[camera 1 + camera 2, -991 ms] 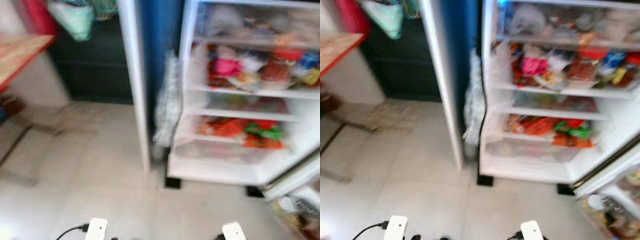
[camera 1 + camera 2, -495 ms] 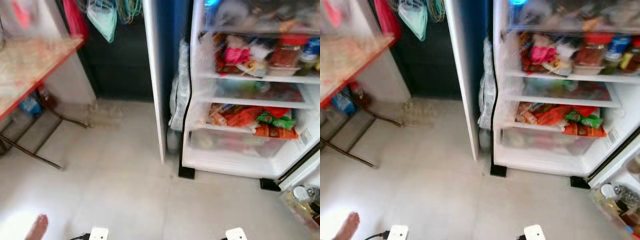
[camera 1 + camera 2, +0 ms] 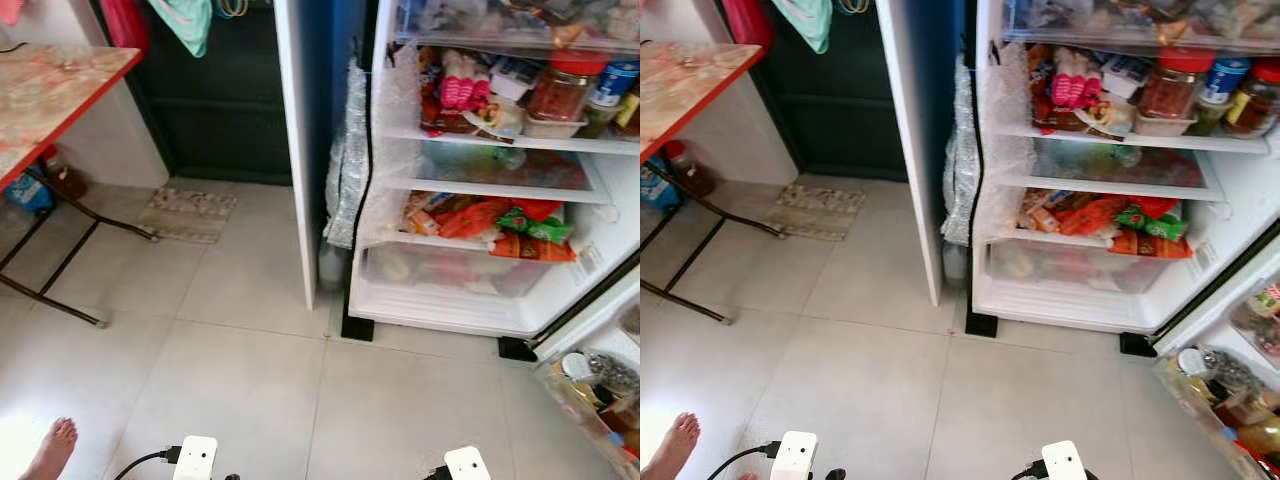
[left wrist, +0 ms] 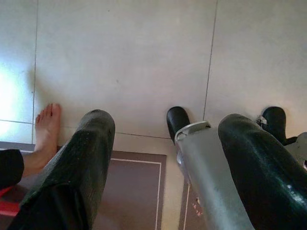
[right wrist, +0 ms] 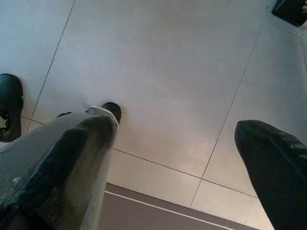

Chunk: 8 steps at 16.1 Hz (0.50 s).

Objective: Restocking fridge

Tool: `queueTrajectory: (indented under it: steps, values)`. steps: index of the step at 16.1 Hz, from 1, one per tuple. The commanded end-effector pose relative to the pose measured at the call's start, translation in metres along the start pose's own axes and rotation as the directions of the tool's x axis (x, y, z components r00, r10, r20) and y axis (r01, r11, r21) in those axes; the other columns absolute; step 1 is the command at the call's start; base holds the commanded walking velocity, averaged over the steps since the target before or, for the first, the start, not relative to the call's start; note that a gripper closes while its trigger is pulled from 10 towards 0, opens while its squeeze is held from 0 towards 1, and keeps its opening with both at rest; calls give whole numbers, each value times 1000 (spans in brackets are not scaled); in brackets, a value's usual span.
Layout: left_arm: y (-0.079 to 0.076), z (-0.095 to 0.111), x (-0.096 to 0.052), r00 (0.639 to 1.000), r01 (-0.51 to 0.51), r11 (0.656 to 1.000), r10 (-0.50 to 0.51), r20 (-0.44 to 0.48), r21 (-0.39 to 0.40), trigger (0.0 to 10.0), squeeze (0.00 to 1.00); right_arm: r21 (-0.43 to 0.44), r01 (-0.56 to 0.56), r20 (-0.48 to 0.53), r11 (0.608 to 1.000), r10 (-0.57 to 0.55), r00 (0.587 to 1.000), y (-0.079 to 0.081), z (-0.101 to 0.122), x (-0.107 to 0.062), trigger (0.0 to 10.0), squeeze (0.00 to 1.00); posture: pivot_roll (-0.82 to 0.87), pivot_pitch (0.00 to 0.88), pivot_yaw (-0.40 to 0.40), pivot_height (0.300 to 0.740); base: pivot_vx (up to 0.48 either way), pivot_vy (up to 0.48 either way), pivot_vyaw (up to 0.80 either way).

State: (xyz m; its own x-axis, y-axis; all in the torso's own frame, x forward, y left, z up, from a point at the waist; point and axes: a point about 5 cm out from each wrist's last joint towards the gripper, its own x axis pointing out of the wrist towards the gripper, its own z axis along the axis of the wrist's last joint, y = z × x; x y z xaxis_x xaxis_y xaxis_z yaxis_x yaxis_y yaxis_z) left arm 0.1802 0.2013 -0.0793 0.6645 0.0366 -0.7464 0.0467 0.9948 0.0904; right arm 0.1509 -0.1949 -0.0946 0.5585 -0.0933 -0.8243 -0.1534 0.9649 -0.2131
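An open fridge [image 3: 480, 300] stands ahead and toward the robot's right, its shelves packed with jars, packets and bags, a clear drawer [image 3: 455, 275] at the bottom, and its door [image 3: 1240, 330] swung out at the far right with bottles in the door rack. The shelves run crosswise to the robot, so any reach into them goes forward and to the right, which makes the right arm the nearer one by my judgement. Nothing to be stocked is held by either arm. The left tool [image 4: 158, 158] hangs pointing down at pale floor tiles [image 4: 124, 57], its two black fingers spread apart and empty; the right tool [image 5: 187, 158] hangs likewise, fingers wide apart and empty. To the robot's left, well apart from the fridge, a bench [image 3: 50, 90] with a red edge stands on thin metal legs, with a small mat [image 3: 188, 213] on the floor beyond it. The head views show the fridge contents; the left wrist view gives a closer look at a person's bare foot [image 4: 45, 134] just beside one of the left tool's black fingers.
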Motion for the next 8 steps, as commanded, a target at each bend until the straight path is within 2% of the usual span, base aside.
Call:
queueTrajectory:
  steps: [1,4,8]
  values:
    - [0,-8,-2,1000,7,1000,-7,-27,28,10000,0,5,1,-71,1000,-1,997,2,-18,-4,10000,0,-24,147,13,740,0,-244,-425]
    - [-2,-8,-2,1000,12,999,-12,-27,34,10000,0,13,-1,-84,1000,2,996,2,-19,-4,10000,0,-23,147,12,740,0,-246,-800]
    - [-2,-8,-2,1000,15,999,-14,-27,38,10000,0,7,-1,-78,1000,2,997,2,-18,-4,10000,0,-22,147,12,740,0,-247,0]
